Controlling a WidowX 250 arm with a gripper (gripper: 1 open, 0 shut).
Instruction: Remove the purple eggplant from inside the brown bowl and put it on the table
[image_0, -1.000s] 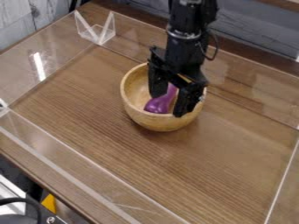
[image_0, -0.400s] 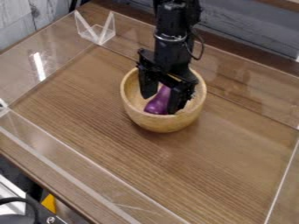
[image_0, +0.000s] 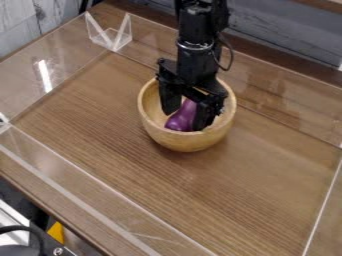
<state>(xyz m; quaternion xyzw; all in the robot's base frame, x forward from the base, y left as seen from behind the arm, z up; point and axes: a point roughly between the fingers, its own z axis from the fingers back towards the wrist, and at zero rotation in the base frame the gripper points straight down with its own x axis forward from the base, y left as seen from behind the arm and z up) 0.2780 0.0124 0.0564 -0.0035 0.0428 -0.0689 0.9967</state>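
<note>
Inside the brown bowl (image_0: 187, 125), the gripper (image_0: 187, 106) has shifted left, jaws wide astride the purple eggplant (image_0: 182, 118); nothing gripped yet.

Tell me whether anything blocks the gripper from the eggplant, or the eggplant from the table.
Nothing stands between the gripper and the purple eggplant: its open jaws straddle it inside the brown bowl. Toward the table, only the bowl's own wall surrounds it, so it must be lifted over the rim; the wood around looks bare.

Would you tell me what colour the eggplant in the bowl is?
Glossy purple eggplant, seen in the camera view.
</note>
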